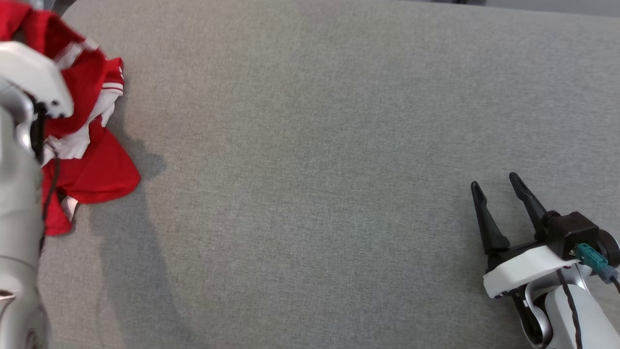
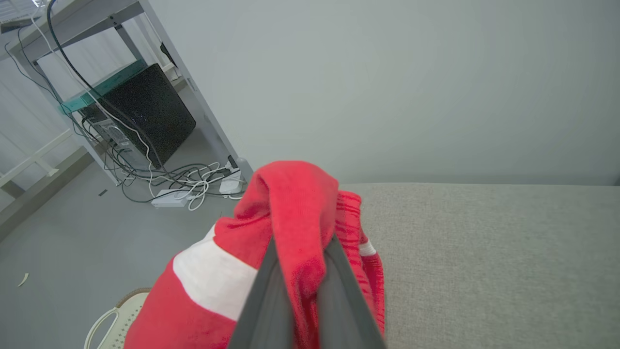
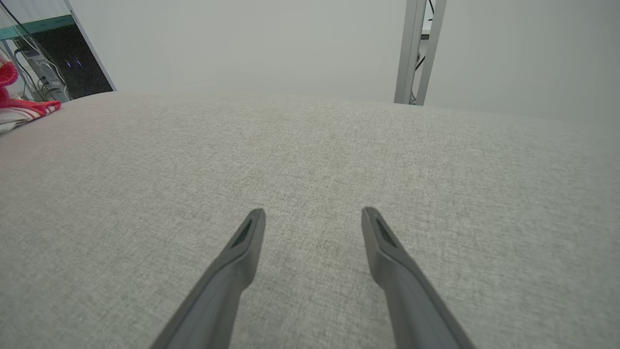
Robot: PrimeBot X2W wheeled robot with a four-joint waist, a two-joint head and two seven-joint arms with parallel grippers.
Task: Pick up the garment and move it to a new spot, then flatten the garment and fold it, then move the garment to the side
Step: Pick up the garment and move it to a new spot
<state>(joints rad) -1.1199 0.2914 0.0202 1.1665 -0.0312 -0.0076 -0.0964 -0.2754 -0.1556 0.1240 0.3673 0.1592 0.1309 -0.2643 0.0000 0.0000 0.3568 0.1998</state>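
The garment (image 1: 92,165) is a red and white piece of clothing, bunched up at the far left of the grey table (image 1: 315,169). My left arm's pale housing covers part of it in the head view. In the left wrist view a red fold of the garment (image 2: 295,218) is pinched between the two dark fingers of my left gripper (image 2: 302,271), which is shut on it. My right gripper (image 1: 494,186) rests at the lower right of the table, open, with nothing between its fingers (image 3: 247,232). A corner of the garment (image 3: 19,109) shows at the far left of the right wrist view.
Past the table's left edge are a metal desk frame (image 2: 97,29), a black computer case (image 2: 145,111) and tangled cables with power strips (image 2: 189,186) on the floor. A pale basket rim (image 2: 114,317) sits below. A metal post (image 3: 416,48) stands behind the table.
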